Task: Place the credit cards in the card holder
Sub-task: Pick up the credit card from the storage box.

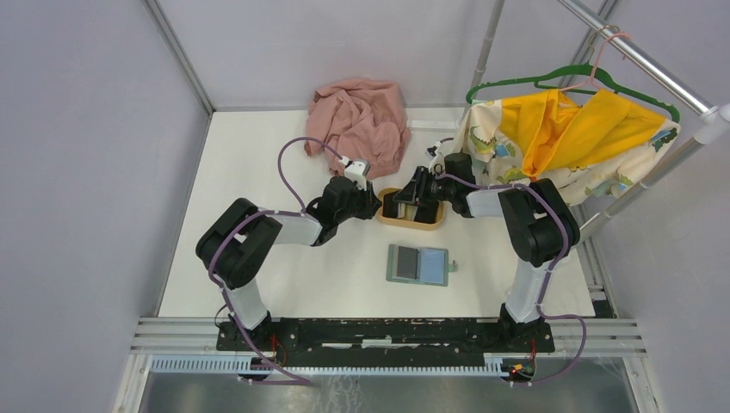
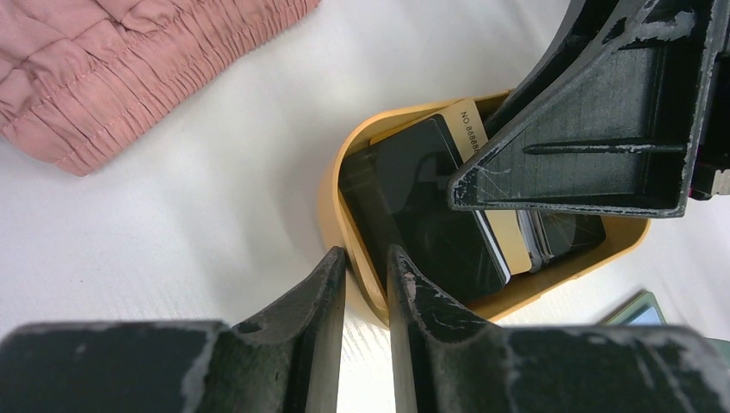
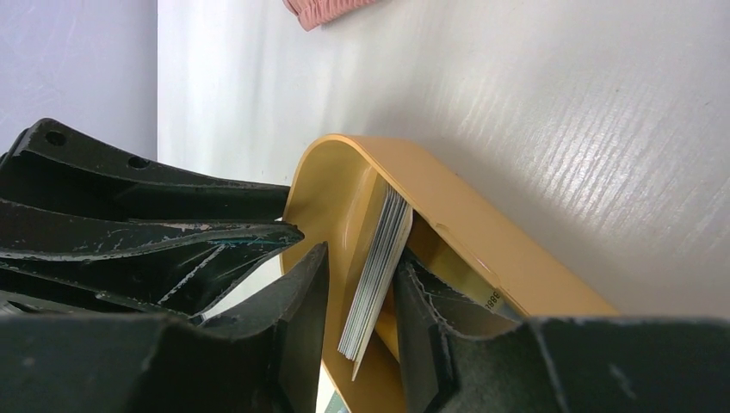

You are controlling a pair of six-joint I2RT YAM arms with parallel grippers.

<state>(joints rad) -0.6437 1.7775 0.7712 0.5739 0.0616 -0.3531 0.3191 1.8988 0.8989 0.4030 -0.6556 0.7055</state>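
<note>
The credit cards (image 3: 379, 275) are sitting in an oval tan tray (image 3: 482, 241) with smooth, rounded walls, out past the middle of the desk (image 1: 284, 258). They are thin, stiff plastic rectangles, and in the right wrist view several are standing on edge as a leaning stack, showing pale layered edges. From the left wrist, a glossy black card (image 2: 422, 215) is lying on top, with a gold-tan card (image 2: 469, 120) bearing printed numbers peeking out beneath it. The right tool (image 3: 365, 256) is reaching into the tray with its scuffed black fingers spread on either side of the leaning stack. One pad is touching the cards, and a sliver of tray is showing beside the other, so the stack is not being squeezed flat. The left tool (image 2: 366, 258) is pinching the tray's near wall, one worn finger outside the rim and one inside. The card holder (image 1: 417, 264), a flat grey-green folding wallet, is lying open on the white desk nearer the arm bases, apart from the tray, its blue-grey inside facing up. A crumpled, gathered pink cloth (image 1: 361, 120) is lying beyond the tray. At the right, a soft yellow garment (image 1: 577, 129) is hanging from a green hanger (image 1: 551, 79).
</note>
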